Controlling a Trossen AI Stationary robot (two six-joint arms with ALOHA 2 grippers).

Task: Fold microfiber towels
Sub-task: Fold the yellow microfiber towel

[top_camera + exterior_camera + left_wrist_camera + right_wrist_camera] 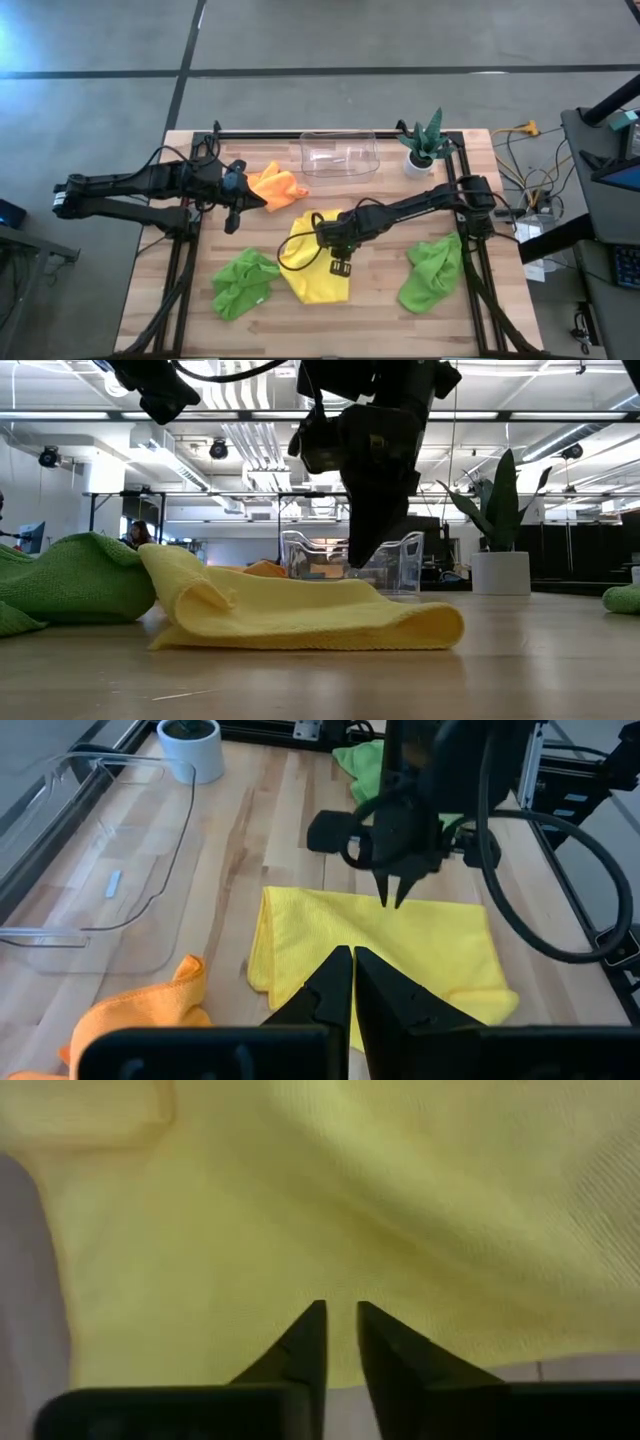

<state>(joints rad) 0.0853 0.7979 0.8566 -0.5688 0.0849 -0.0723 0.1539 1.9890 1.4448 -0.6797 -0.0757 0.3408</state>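
The yellow towel (315, 262) is seen lying on the tabletop (380, 300) directly under the right tool (327, 237), partly folded — one doubled edge is rounded over, and a loose flap is raised at the corner farthest from that tool's arm. Its surface is a fine, plain weave, and no label or writing can be made out on it. The right tool is poised point-down just above the cloth, near its right edge; its fingers (310, 1342) are parted by only a narrow slit and nothing is gripped between them.

The orange towel (277, 186) is bunched in a heap just beside the left tool (246, 198), which is held above the tabletop with its fingers (335, 982) pressed together and empty. A lime green towel (244, 282) is crumpled beyond the yellow one on the left tool's side, its edge close against the yellow cloth. The second lime green towel (432, 272) is crumpled well apart on the right arm's far side.

A clear plastic bin (339, 153) stands behind the right tool, and a spiky plant in a white pot (422, 145) is set beside it — no brand or lettering can be read on either.
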